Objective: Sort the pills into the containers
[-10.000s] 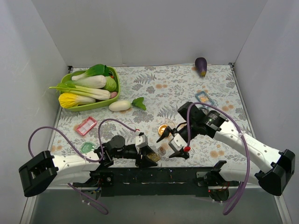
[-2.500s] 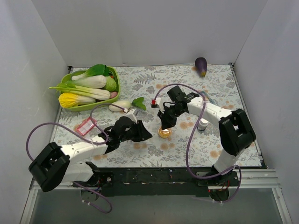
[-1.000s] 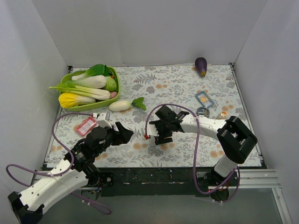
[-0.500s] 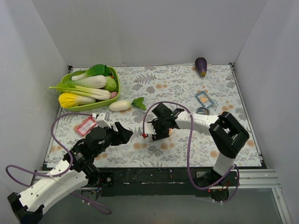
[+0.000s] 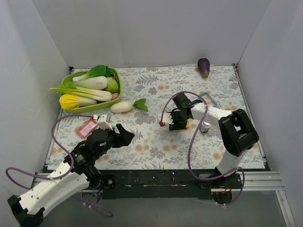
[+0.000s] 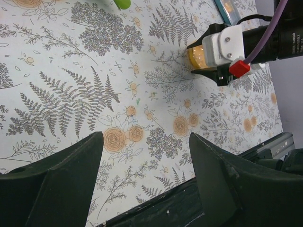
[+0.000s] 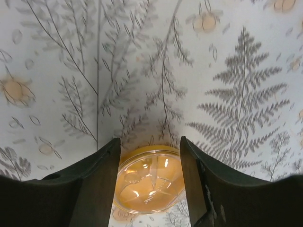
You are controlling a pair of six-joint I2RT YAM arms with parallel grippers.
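The amber-orange container (image 7: 150,179), a shallow round translucent dish, sits between my right gripper's (image 7: 149,146) two fingers, which press on its sides. From above it shows as an orange spot (image 5: 188,124) under the right gripper (image 5: 183,123) at the table's middle right. It also shows in the left wrist view (image 6: 199,54). My left gripper (image 6: 144,137) is open and empty above the mat, left of centre (image 5: 127,137). The pale green container is hidden. No loose pills show.
A green basket (image 5: 115,97) of vegetables stands at the back left, with a white radish (image 5: 122,107) beside it. A red blister pack (image 5: 87,126) lies left, a blue one (image 5: 208,98) right. An eggplant (image 5: 203,67) lies at the back. A small white object (image 5: 204,126) is beside the right arm.
My right gripper has moved right and back across the mat with the amber container between its fingers. The left arm has moved left.
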